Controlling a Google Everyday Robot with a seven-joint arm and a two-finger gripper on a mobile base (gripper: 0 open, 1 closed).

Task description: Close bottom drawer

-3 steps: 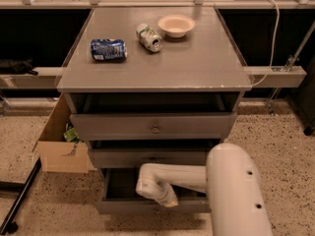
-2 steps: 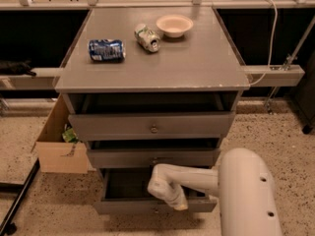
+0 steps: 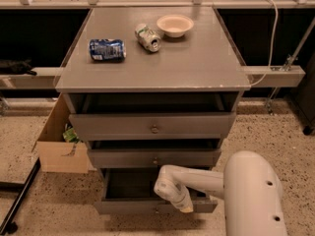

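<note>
The bottom drawer [image 3: 125, 205] of the grey cabinet stands pulled out, its dark box open to view and its plain grey front low in the picture. My gripper [image 3: 185, 206] sits at the end of the white arm, against the right part of that drawer's front edge, reaching down over it. Above it, the middle drawer [image 3: 153, 157] and the wide top drawer [image 3: 152, 126] with its round knob are both slightly open.
On the cabinet top [image 3: 197, 58] lie a blue can [image 3: 107, 49], a green-white can [image 3: 148, 37] and a cream bowl [image 3: 174, 25]. A cardboard box [image 3: 61, 144] stands on the speckled floor to the left. A black stand leg [image 3: 19, 198] crosses bottom left.
The view has not shifted, so the cabinet sits in the same place. My gripper has moved right along the bottom drawer's front. The drawer still stands open.
</note>
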